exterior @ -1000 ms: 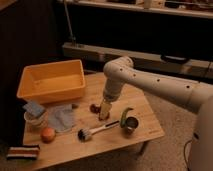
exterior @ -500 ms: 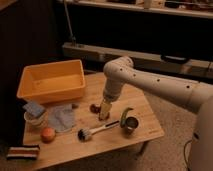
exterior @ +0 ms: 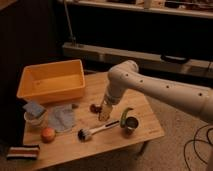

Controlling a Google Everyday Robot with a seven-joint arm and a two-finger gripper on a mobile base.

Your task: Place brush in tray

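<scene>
Right now your gripper [exterior: 105,114] hangs over the middle of the light wooden table [exterior: 146,114], fingers apart and holding nothing. The small dish brush with a dark round head and slim white handle [exterior: 97,130] lies just beside it, nearer the front edge. The big yellow-orange plastic tray [exterior: 50,95] sits at the back left corner, well apart from the brush.

Arm [exterior: 160,90]: glossy white, thick tubular links meeting at a bulbous rounded joint, with small dark dots spaced along the upper link. Gripper [exterior: 105,113]: pale, slim, fingers parted, located well above the middle of the tabletop [exterior: 147,117].
</scene>
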